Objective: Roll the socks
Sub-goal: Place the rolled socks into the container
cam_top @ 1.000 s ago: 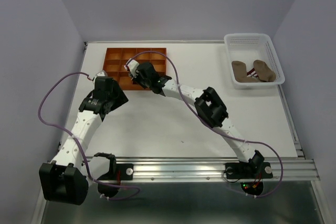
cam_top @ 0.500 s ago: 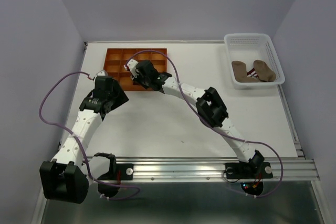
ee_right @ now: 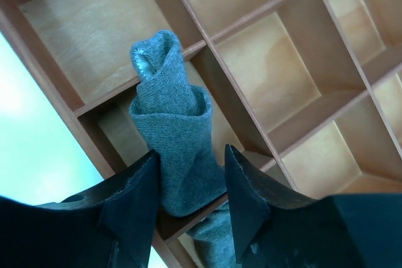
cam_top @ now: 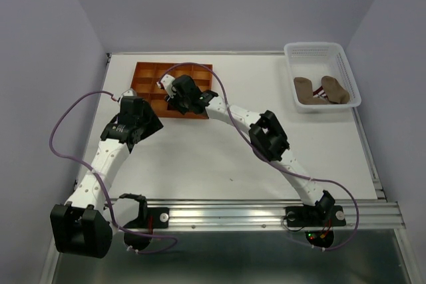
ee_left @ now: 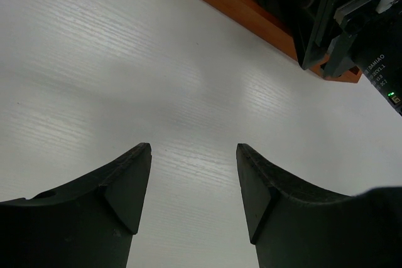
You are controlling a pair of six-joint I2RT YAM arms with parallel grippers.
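Right wrist view shows the rolled grey sock (ee_right: 173, 136) standing in a compartment of the wooden tray (ee_right: 270, 73) near the table's (ee_left: 125, 61) far edge, the right end effector (ee_right: 191, 199) parted loosely either side, apparently to leave it there, while the left end effector (ee_left: 193, 180) hangs released and empty.

Wooden compartment tray (ee_right: 270, 73): orange-brown, gridded, directly beneath the jaws of the right gripper (ee_right: 190, 158), ahead of the left gripper (ee_left: 191, 152). White table (ee_left: 125, 61): under both. White plastic basket (cam_top: 319, 58) (perforated walls): well off to the right of both sets of jaws.
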